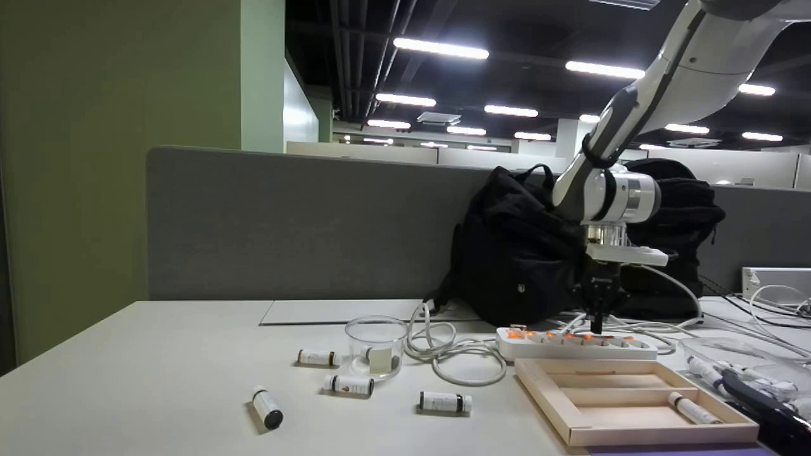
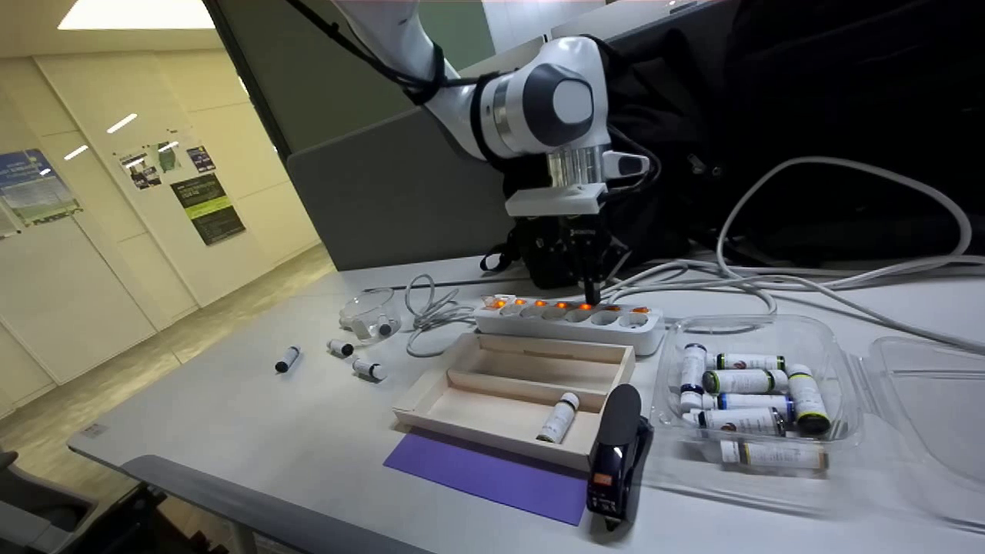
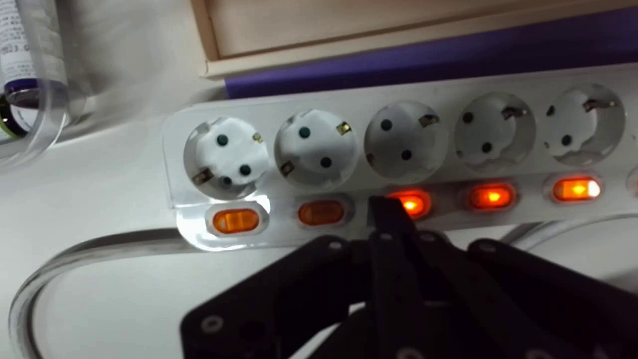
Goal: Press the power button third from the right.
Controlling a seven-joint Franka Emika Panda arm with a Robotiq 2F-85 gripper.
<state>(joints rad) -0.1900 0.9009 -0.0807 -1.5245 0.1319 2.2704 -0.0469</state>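
Observation:
The long white power strip (image 1: 564, 350) lies on the table behind the wooden box; it also shows in an exterior view (image 2: 554, 329) and the wrist view (image 3: 321, 238). Its row of reddish switches runs along the back edge. The power button (image 3: 416, 203), third from the strip's right end, is third from the left in the wrist view and glows red. It also shows lit in an exterior view (image 2: 585, 307). My gripper (image 3: 391, 207) is shut and empty, pointing down over this button and covering its left part. It also shows in both exterior views (image 1: 596, 328) (image 2: 592, 298). Whether it touches is unclear.
The wooden box (image 2: 492, 438) with one vial stands in front of the strip. A clear container (image 2: 839, 369) of vials, a black stapler-like tool (image 2: 616, 454), white cables (image 1: 469, 382) and a black backpack (image 1: 513, 253) are nearby. A clear cup (image 1: 377, 323) and loose vials lie left.

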